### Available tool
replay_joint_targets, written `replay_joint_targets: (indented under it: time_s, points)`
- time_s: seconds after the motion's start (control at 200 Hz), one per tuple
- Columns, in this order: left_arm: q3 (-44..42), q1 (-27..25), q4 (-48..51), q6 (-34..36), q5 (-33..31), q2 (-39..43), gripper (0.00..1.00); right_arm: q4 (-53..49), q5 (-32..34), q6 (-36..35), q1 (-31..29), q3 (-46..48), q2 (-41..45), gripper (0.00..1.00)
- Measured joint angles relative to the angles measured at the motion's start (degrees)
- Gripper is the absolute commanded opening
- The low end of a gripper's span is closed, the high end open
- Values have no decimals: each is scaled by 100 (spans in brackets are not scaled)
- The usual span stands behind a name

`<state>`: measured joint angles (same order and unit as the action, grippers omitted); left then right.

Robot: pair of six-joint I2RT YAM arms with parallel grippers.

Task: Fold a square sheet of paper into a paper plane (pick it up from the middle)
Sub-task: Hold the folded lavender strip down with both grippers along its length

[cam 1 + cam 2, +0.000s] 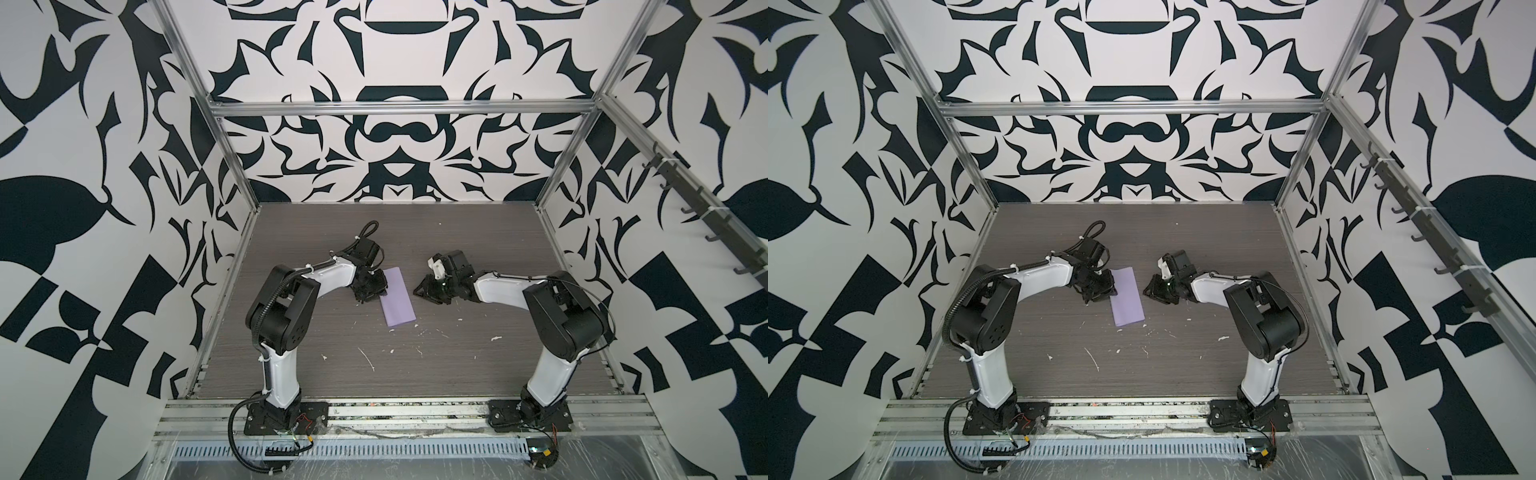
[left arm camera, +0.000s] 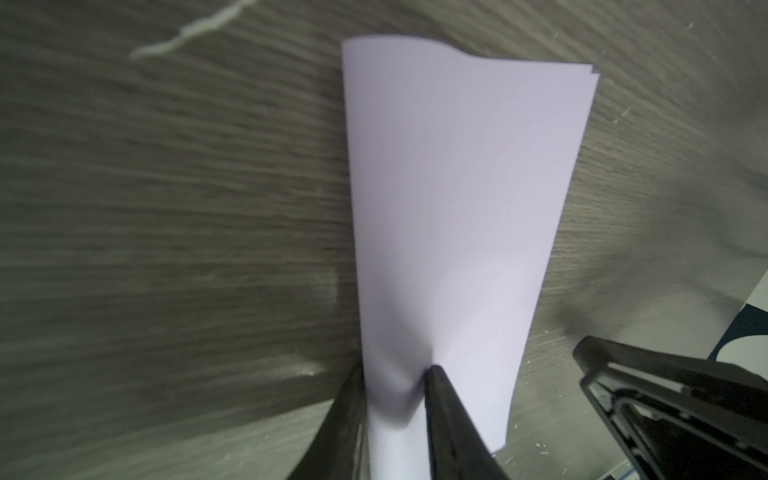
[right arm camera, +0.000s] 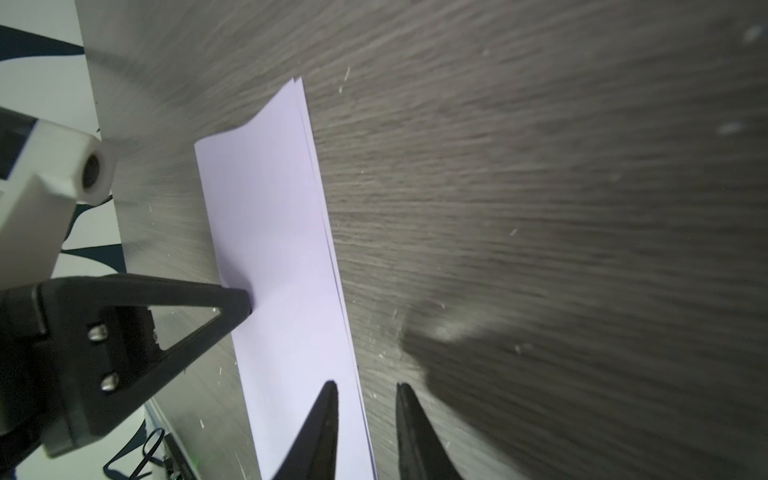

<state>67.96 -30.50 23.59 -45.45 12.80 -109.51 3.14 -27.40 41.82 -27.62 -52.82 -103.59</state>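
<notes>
The square sheet of paper (image 1: 399, 301) (image 1: 1128, 301), lilac, lies on the table folded into a narrow layered rectangle; nothing shaped like a paper plane shows. My left gripper (image 1: 380, 293) (image 1: 1113, 293) sits at the strip's left long edge, near its far half. In the left wrist view its gripper (image 2: 395, 370) is part open around a raised hump of the paper (image 2: 449, 208). My right gripper (image 1: 417, 290) (image 1: 1147, 290) hovers just right of the strip. In the right wrist view the right gripper (image 3: 365, 385) is open, straddling the paper's (image 3: 274, 249) layered edge and holding nothing.
Small white flecks (image 1: 365, 357) are scattered over the grey wood-grain table (image 1: 457, 249) in front of the paper. Aluminium frame posts (image 1: 232, 166) and patterned walls enclose the table on three sides. Both arm bases stand on the front rail (image 1: 407, 415).
</notes>
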Motion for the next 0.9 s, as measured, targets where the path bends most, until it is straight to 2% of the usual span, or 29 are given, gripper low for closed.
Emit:
replay_joint_targets:
  time_s: [0.26, 0.51, 0.695, 0.9]
  points:
    - [-9, 0, -26, 2, 7, -7, 30, 98, -243, 0, -39, -46, -153, 28]
    - [-11, 0, -46, 33, 26, -17, 30, 166, -199, 4, -39, -70, -157, 28]
    - [-44, 0, -98, 50, 24, -15, 26, 190, -160, 4, -39, -70, -157, 28]
    - [-70, 0, -179, 55, 55, -11, 30, 192, -149, 11, -39, -70, -157, 28]
